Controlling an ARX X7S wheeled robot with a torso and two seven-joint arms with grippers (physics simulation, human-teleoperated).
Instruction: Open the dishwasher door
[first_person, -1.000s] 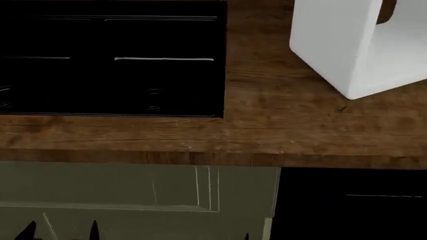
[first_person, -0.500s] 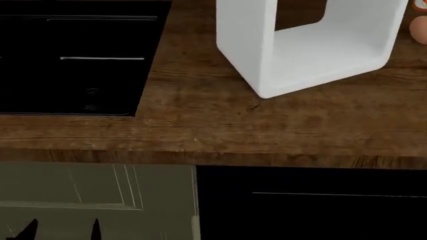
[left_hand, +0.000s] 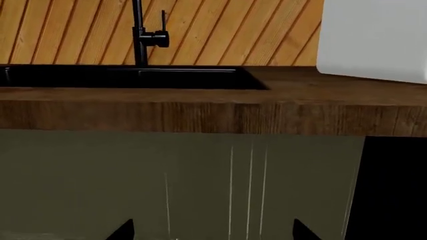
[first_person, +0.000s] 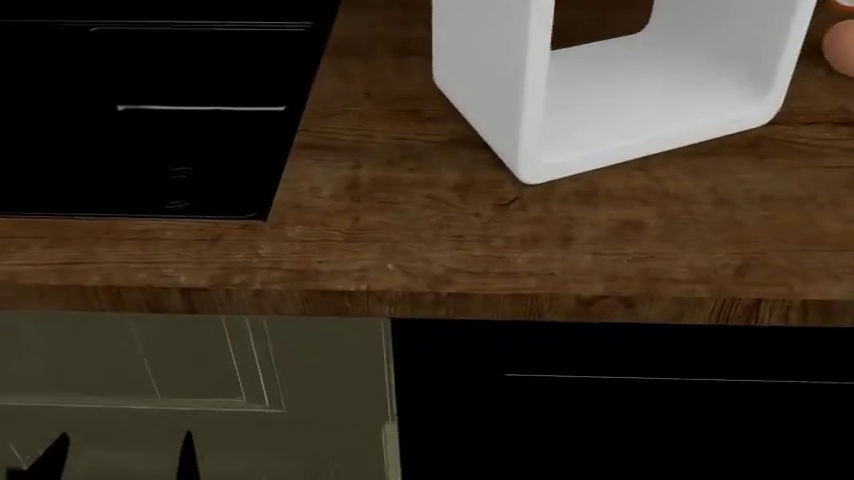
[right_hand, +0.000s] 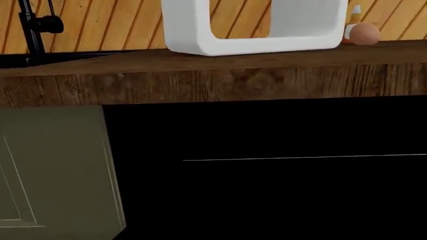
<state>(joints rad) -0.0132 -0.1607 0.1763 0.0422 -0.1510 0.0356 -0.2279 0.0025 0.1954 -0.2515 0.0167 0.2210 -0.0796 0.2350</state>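
Note:
The dishwasher door (first_person: 614, 420) is a glossy black panel under the wooden counter, at the lower right of the head view, with a thin pale line across it. It fills most of the right wrist view (right_hand: 267, 190) and is shut. My left gripper (first_person: 120, 458) is open and empty, with its dark fingertips (left_hand: 123, 231) spread wide in front of the olive-green cabinet door (left_hand: 167, 185), left of the dishwasher. The right gripper's fingers do not stand out against the black door in any view.
The wooden counter (first_person: 534, 250) overhangs both doors. On it stand a white open-sided box (first_person: 601, 90) and an egg (right_hand: 364, 34). A black sink (first_person: 134, 120) with a black tap (left_hand: 140, 35) lies to the left.
The head view swung right, so the dishwasher door moved from the right edge toward the middle. In the last half second the view also shifted slightly. The left fingertips stay low left.

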